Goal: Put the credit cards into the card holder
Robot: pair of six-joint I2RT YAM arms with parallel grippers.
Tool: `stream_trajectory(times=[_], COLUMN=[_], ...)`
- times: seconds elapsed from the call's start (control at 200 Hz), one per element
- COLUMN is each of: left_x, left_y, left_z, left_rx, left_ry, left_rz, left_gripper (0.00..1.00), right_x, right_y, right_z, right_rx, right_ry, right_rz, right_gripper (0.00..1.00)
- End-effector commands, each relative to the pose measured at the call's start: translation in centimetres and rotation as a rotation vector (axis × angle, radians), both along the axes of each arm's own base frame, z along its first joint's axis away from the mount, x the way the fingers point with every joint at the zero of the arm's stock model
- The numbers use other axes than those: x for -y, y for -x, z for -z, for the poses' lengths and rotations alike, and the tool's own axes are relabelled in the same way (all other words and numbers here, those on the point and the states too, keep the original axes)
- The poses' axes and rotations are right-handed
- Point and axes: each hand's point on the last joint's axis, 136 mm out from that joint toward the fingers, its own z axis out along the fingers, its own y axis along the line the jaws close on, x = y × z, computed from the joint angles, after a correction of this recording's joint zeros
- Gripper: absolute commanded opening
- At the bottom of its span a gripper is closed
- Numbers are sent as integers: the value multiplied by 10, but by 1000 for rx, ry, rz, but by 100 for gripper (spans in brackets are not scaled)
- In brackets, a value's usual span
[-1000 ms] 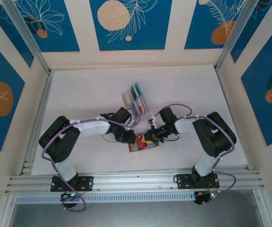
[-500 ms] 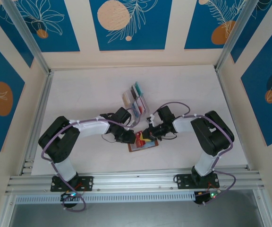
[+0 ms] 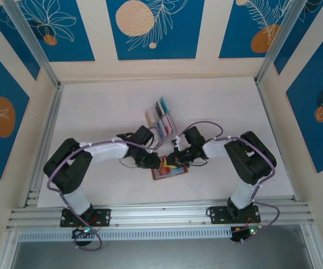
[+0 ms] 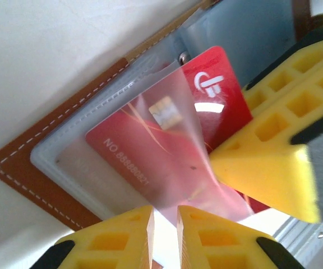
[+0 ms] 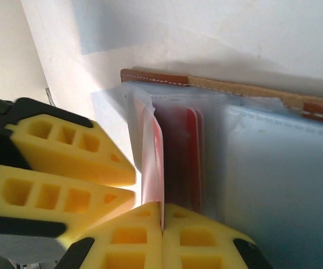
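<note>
Small flat brown leather card holder [image 4: 21, 168] lies open on the white table [image 3: 94, 112], low in the top view between the two arms, clear pockets facing up. A red plastic credit card [image 4: 217, 95] is partway into one pocket. Its chip end sits under a lifted translucent plastic pocket flap [image 4: 167, 123], and its logo corner is bare. The other credit cards [image 3: 162, 105] stand in a clear slotted plastic rack [image 3: 156, 120] just behind.

Pincers: the left gripper [image 4: 164, 216] has its fingers nearly together, with nothing between them. The right gripper [image 5: 162, 216] has its pads pressed together on the translucent flap, holding it up (flap seen edge-on between them).

Risks, as I judge them:
- The flap is thin and slick. If it slides out of the right pinch, the pocket mouth drops shut and the card rides over the flap instead of under it.
- The card sits skewed to the pocket, so a straight push could catch a corner on the side seam and jam or bow the card.
- Nothing pins the wallet itself. A firm push may shove the whole holder across the table, and the flap grip could tear loose.
- The two sets of yellow fingers sit very close together. Further advance by the right one risks knocking the left.
</note>
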Motion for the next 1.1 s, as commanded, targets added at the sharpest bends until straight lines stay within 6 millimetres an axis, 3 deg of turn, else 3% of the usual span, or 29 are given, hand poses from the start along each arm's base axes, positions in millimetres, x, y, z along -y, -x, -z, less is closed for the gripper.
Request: stream_trajectory(times=[0.0,0.185,0.42,0.74,1.095], left_x=[-2,-26,-50,-46,-26], left_y=[-1,-9,6,12,10], left_z=[-24,-38,-9,17,29], left_rx=[-14,0,-35,-63,-73], left_ry=[86,137,65,55,70], left_rz=[-41,-129,-145,-138,-138], left_gripper=[18,18,18,19,18], right_x=[12,14,16,8,-7], right_y=[9,9,11,12,13], right_z=[20,17,14,14,7], right_rx=[-50,-40,-24,-19,-6], right_ry=[98,118,132,132,108], right_rz=[15,11,8,-3,-13], right_gripper=[4,6,7,7,11])
